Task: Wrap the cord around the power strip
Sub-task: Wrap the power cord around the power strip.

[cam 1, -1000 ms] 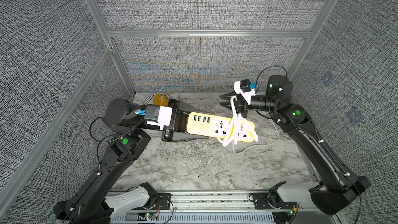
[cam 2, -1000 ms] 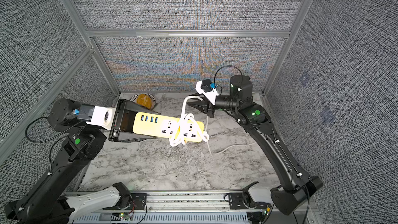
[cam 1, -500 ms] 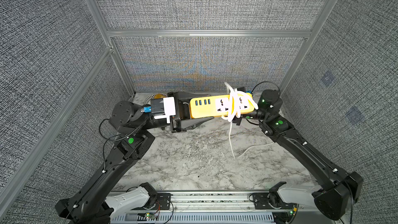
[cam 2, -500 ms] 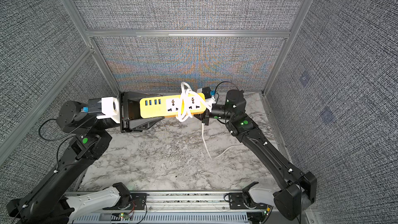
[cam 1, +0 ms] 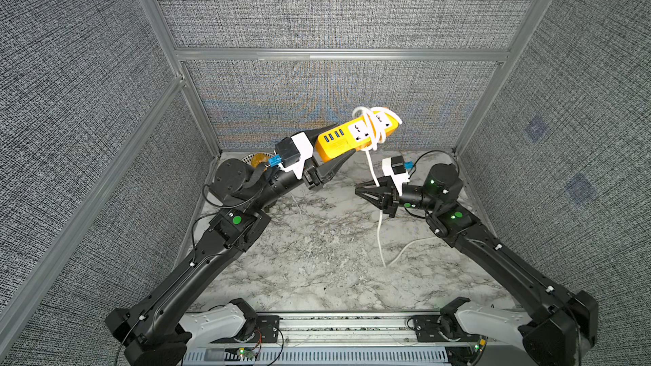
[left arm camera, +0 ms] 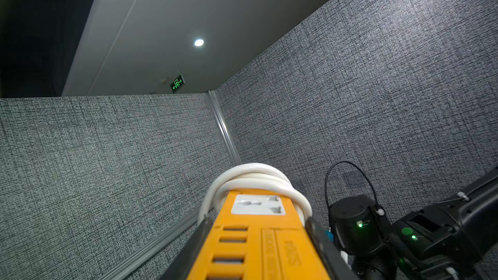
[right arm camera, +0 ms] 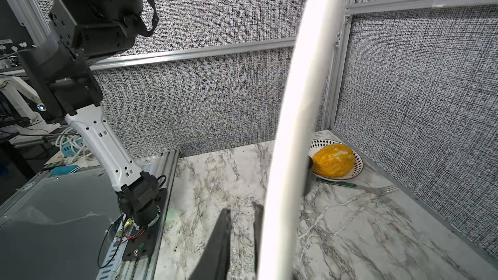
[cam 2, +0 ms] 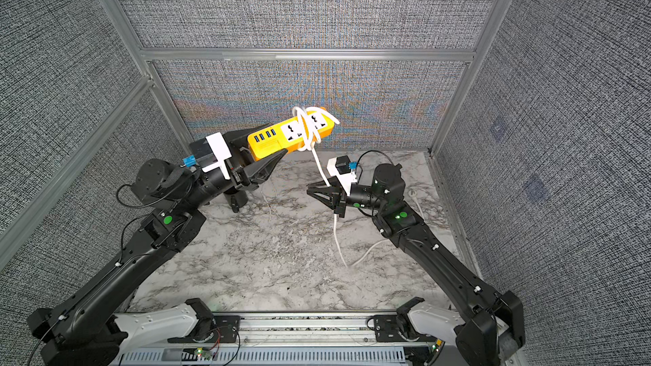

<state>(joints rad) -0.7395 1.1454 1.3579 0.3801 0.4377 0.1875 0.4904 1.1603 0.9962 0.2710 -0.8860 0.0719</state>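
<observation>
My left gripper (cam 1: 338, 142) (cam 2: 269, 140) (left arm camera: 257, 222) is shut on the orange power strip (cam 1: 355, 135) (cam 2: 292, 133) (left arm camera: 256, 249), holding it high and tilted up toward the back wall. The white cord (cam 1: 371, 124) (left arm camera: 253, 173) is looped several times round the strip's far end. Its free length (cam 1: 380, 237) (cam 2: 338, 241) (right arm camera: 293, 130) drops to the table and turns right; the plug (cam 2: 412, 192) lies by the right wall. My right gripper (cam 1: 356, 189) (cam 2: 308, 190) (right arm camera: 242, 208) sits below the strip, pointing left. The cord passes through its jaws behind the tips, which stand a narrow gap apart.
A patterned plate (right arm camera: 358, 168) with an orange speckled fruit (right arm camera: 334, 160) (cam 1: 259, 160) sits in the far left corner of the marble table (cam 1: 317, 258), half hidden behind my left arm. A fork (right arm camera: 358, 185) lies beside it. Fabric walls close three sides.
My left arm has moved the strip toward the back wall and tilted it upward. My right gripper has left the strip's end and dropped lower, onto the hanging cord.
</observation>
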